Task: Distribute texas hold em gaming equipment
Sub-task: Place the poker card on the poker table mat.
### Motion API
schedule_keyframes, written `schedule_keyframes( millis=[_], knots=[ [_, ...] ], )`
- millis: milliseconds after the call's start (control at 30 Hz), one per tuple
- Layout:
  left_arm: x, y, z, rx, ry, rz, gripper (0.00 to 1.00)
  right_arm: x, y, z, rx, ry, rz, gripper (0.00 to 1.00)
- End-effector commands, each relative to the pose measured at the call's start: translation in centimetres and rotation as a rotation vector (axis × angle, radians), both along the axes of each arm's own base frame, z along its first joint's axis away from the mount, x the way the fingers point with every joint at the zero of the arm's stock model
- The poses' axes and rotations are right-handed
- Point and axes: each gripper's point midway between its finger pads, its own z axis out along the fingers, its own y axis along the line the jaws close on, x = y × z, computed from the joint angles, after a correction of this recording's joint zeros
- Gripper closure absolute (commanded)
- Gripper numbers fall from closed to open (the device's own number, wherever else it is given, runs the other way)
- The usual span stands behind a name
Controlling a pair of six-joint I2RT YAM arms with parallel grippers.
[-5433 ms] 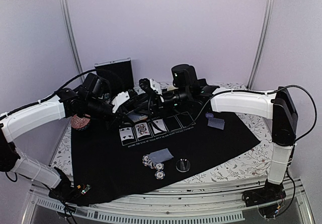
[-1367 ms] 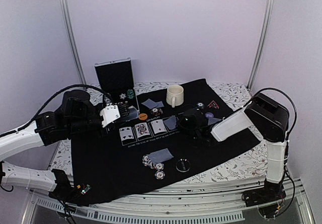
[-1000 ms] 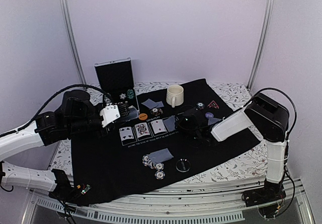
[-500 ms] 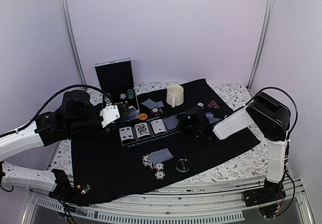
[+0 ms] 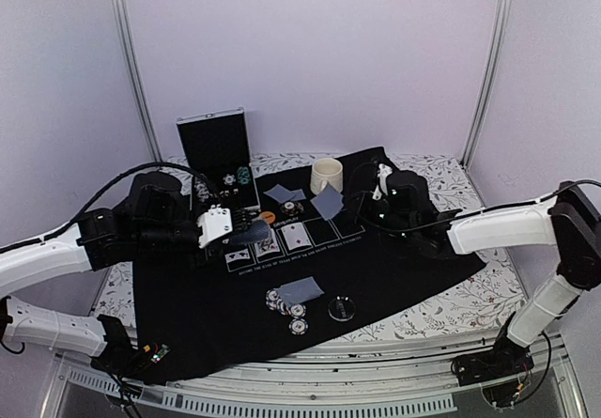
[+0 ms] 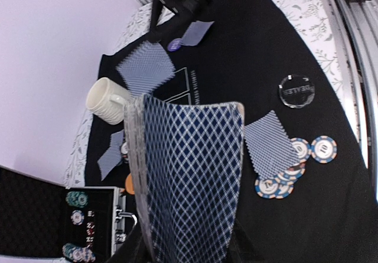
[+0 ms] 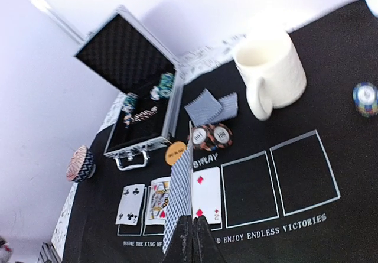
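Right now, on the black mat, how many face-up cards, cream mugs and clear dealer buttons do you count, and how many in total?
Face-up cards: 3
Cream mug: 1
Clear dealer button: 1
Total: 5

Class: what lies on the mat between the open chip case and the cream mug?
Between case and mug: two overlapping face-down cards, with two chips just nearer the camera. The right wrist view shows this plainly.
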Motion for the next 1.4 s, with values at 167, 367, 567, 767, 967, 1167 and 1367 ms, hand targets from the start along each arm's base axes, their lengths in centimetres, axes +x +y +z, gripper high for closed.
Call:
schedule_keyframes(
  millis=[167, 367, 567, 767, 967, 1167, 1367],
  knots=[
    [-3.5, -2.7, -5.1, 0.031, 0.270, -0.163, 0.73, -5.2, -1.7, 7.4, -0.141, -0.264, 0.317, 0.99],
    [-6.3, -0.5, -10.9, 0.167, 0.451, -0.164, 0.62, -7.5, 0.0, 8.8, -0.166, -0.331, 0.502, 0.99],
    [-7.6, 2.7, -17.2, 0.420, 0.558, -0.058, 0.46, -9.9, 1.1, 7.8, -0.169, -0.318, 0.651, 0.99],
    [-7.3, 3.0, -18.0, 0.445, 0.540, -0.041, 0.23, -12.2, 3.1, 8.1, -0.141, -0.346, 0.761, 0.98],
    [-5.9, 2.2, -15.3, 0.368, 0.460, -0.010, 0.02, -13.6, 4.3, 8.2, -0.123, -0.352, 0.836, 0.99],
    [-3.9, -1.1, -3.0, -0.027, 0.229, -0.035, 0.02, -15.1, 5.7, 8.7, -0.109, -0.375, 0.914, 0.99],
    [-4.1, -3.8, 5.0, -0.440, 0.293, -0.069, 0.22, -16.5, 7.7, 9.7, -0.081, -0.419, 1.017, 0.99]
  ],
)
